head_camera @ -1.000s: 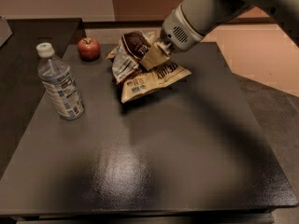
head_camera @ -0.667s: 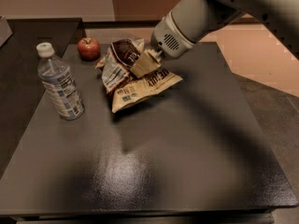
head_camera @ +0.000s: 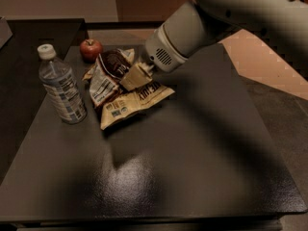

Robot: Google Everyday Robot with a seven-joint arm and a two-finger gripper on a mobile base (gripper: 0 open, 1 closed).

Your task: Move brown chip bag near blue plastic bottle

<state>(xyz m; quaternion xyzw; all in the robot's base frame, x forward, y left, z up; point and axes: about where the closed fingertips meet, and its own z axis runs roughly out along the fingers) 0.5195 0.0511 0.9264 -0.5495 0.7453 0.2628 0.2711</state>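
Beside bottle (head_camera: 61,88): chip bag (head_camera: 127,102), hand (head_camera: 137,76) opening at it (apple (head_camera: 91,49) behind).

pale grey rounded arm (head_camera: 250,8), vented wrist (head_camera: 166,57), cream jaws at its lower-left end.

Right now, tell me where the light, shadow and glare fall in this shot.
Camera view: dim, warm light overall. A pale sheen glares off the dark table near its front edge. The gripper sits on the brown chip bag, and the arm throws a broad shadow across the table to the right of the bag. The blue plastic bottle stands outside that shadow.
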